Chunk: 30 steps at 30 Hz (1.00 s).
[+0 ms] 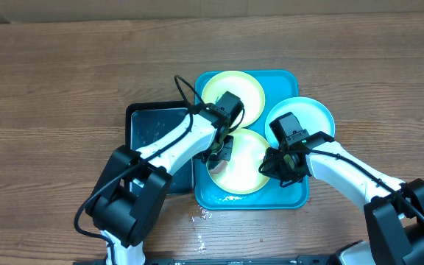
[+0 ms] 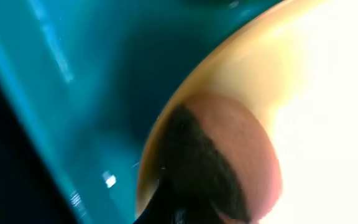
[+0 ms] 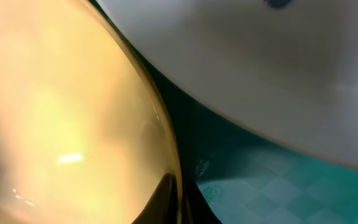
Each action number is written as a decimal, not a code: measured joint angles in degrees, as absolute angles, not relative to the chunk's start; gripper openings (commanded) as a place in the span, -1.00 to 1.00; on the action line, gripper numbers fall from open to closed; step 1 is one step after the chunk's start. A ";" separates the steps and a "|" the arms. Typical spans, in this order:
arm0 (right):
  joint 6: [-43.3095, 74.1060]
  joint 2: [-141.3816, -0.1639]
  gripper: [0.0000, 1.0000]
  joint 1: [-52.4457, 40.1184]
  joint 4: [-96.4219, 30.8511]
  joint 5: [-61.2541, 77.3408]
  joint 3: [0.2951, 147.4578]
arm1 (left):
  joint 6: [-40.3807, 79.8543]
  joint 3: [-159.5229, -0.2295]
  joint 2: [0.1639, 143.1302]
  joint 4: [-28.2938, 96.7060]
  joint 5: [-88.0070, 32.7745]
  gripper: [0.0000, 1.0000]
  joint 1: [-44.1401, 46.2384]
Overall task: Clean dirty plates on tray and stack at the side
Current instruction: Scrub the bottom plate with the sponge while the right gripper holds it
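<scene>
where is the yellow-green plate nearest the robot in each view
overhead: near yellow-green plate, lower centre, in the tray.
left wrist: fills the right side, rim curving through centre.
right wrist: fills the left half.
shared landmark: the turquoise tray beside its rim.

Turquoise tray (image 1: 284, 79) holds rear yellow-green plate (image 1: 247, 87), front yellow-green plate (image 1: 246, 163); light blue plate (image 1: 313, 114) overhangs right rim

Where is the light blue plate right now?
Overhead view: the light blue plate sits on the right, overlapping the tray's right rim, beside the far yellow-green plate.
</scene>
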State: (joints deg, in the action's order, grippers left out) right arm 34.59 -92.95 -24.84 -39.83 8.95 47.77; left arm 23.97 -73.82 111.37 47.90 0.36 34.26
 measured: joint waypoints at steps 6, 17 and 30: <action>34.74 -92.95 -0.92 -24.84 -39.88 8.91 47.79 | 22.33 -73.52 111.57 39.44 -14.37 -0.92 33.26; 34.76 -92.95 -0.92 -24.80 -39.97 8.51 47.79 | 24.58 -73.49 118.15 29.23 -36.58 -0.92 35.92; 34.72 -92.95 -0.92 -24.77 -40.05 8.54 47.79 | 25.08 -73.56 118.41 42.83 -39.88 -0.92 34.15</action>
State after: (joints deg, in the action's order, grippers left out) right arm 34.72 -92.95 -24.77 -40.05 8.54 47.79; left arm 25.08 -73.56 118.41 42.83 -39.88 34.15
